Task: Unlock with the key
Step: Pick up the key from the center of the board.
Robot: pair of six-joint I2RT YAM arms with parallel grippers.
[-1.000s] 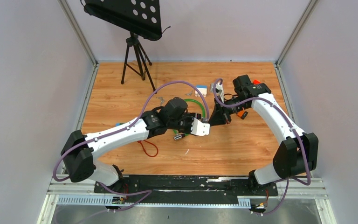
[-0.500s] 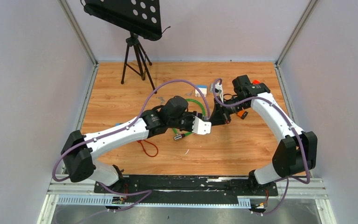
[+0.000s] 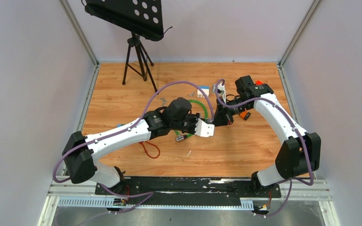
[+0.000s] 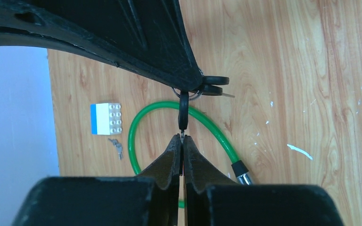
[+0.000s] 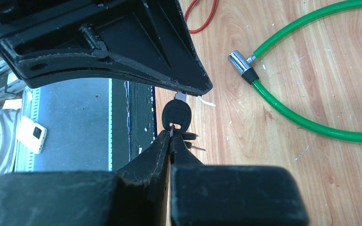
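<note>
- The black-headed metal key (image 5: 176, 113) hangs in the air above the middle of the wooden desk (image 3: 245, 150), held between the two grippers, which meet tip to tip.
- The right gripper (image 5: 171, 136) has its jaws pinched shut on the key's head end, at the hole where the ring passes through. Two other keys on that ring stick out to one side.
- The left gripper (image 4: 182, 137) has its jaws closed on the tip of the key's metal blade, so the key bridges the two sets of jaws.
- The green cable lock (image 4: 158, 104) lies looped on the desk beneath the grippers, touched by neither. Its silver cylinder end (image 5: 239, 62) lies at the near side of the loop.
- A white studded block with a blue side (image 4: 106, 118) and a small bunch of silver keys (image 4: 116, 147) lie beyond the loop.
- A red cord (image 3: 150, 149) lies near the left arm.
- A black music stand on a tripod (image 3: 134, 28) is at the far left.
</note>
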